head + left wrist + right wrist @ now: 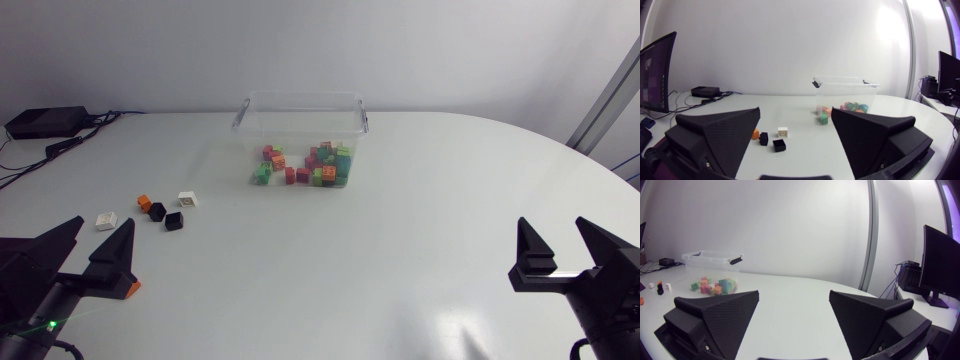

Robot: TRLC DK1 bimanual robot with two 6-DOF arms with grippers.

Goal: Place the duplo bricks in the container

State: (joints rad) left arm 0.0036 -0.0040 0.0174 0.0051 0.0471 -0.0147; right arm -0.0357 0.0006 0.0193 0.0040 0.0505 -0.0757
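A clear plastic container [300, 115] stands at the back middle of the table, with several coloured duplo bricks [305, 165] inside. Loose bricks lie at the left: a white one [106, 220], an orange one [144, 203], two black ones [157, 212] [174, 221] and another white one [187, 199]. My left gripper [100, 235] stands open and empty at the front left, short of these bricks. A small orange piece [131, 289] shows by its finger. In the left wrist view the bricks [779, 145] and the container [845, 87] lie ahead of the open gripper [796, 112]. My right gripper [553, 235] [794, 294] is open at the front right.
A black box [45, 121] with cables [70, 143] sits at the table's back left corner. The right wrist view shows the container [710, 260] far ahead and to one side, with the loose bricks [660, 287] to the left of it.
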